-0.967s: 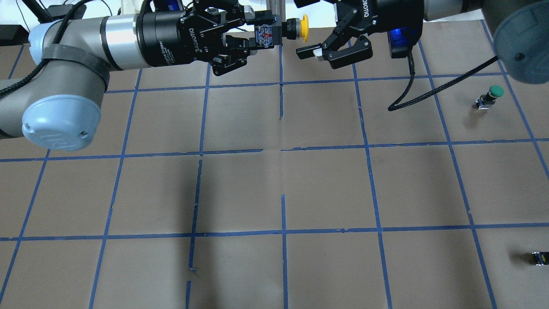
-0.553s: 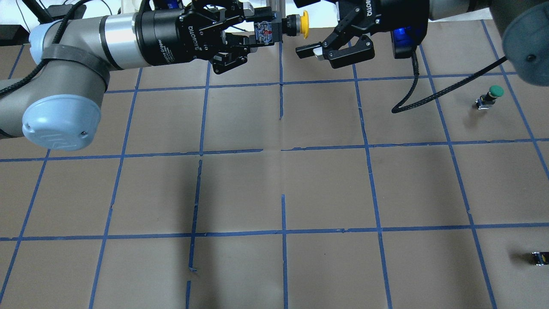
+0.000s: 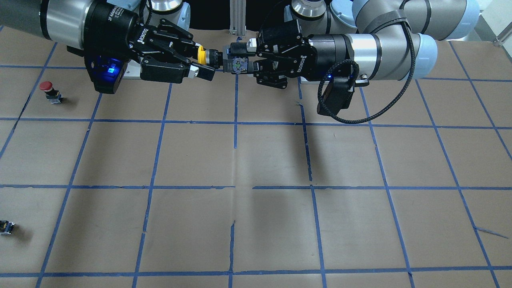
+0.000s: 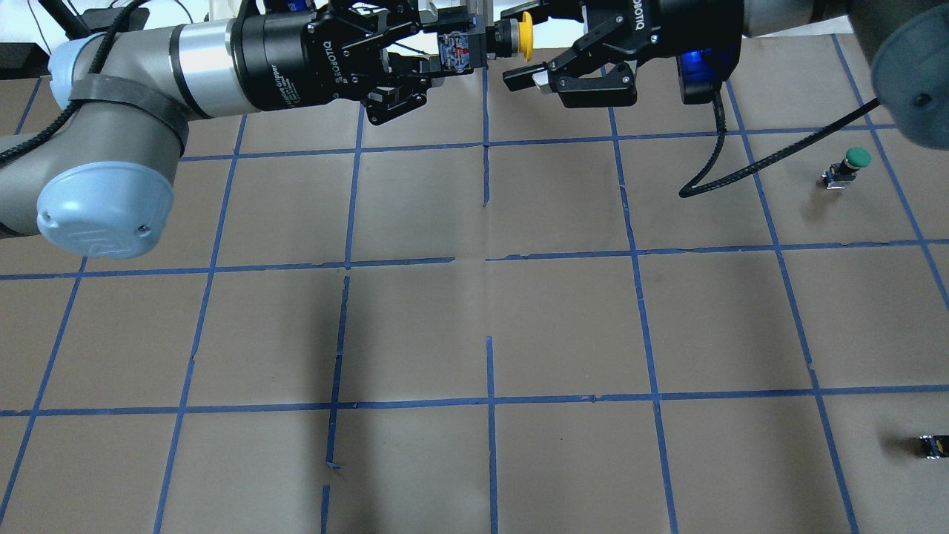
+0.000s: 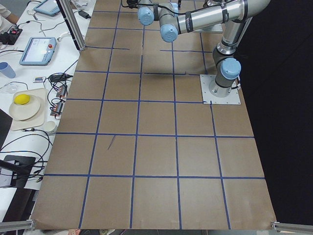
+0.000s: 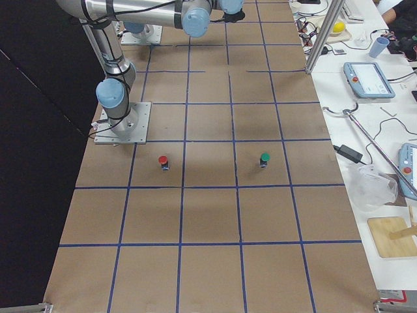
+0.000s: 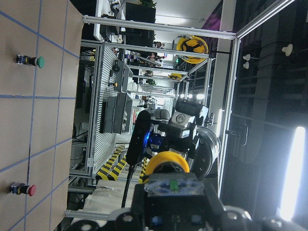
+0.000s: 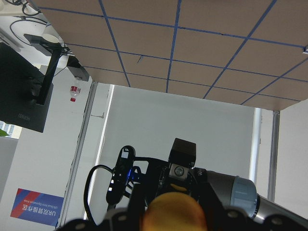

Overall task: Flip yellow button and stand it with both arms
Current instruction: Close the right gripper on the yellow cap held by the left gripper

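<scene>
Arms [image 5: 205, 17] over gridded table [image 5: 156, 156]

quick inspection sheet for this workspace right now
surface: table, brown paper with blue tape grid
job's things: yellow button held in the air on its side
clutter: red-capped button and green-capped button standing
grippers: left gripper jaws shut on the button's contact block; right gripper jaws open, straddling its cap
cables: black cable looped under each wrist
surroundings: side bench with a pendant screen
</scene>
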Robot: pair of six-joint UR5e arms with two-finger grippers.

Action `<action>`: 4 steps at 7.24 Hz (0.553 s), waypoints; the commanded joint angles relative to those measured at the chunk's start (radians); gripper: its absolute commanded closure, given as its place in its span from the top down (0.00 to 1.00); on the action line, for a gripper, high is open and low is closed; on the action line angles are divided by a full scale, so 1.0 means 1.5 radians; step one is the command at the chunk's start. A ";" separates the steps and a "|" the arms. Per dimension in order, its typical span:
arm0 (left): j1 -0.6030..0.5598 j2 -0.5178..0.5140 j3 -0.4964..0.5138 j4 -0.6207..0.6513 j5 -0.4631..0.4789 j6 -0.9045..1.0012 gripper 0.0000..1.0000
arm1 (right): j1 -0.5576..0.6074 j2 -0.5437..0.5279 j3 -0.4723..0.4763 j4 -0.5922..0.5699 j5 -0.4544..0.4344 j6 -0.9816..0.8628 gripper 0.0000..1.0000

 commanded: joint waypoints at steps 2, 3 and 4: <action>0.000 -0.001 0.002 0.000 0.002 -0.009 0.11 | -0.001 -0.008 0.000 -0.001 0.000 -0.002 0.25; 0.000 -0.001 0.005 0.001 0.002 -0.010 0.32 | -0.001 -0.007 0.000 -0.001 0.000 -0.002 0.25; 0.000 -0.002 0.008 0.001 0.004 -0.010 0.81 | -0.001 -0.007 0.000 -0.001 0.000 -0.002 0.25</action>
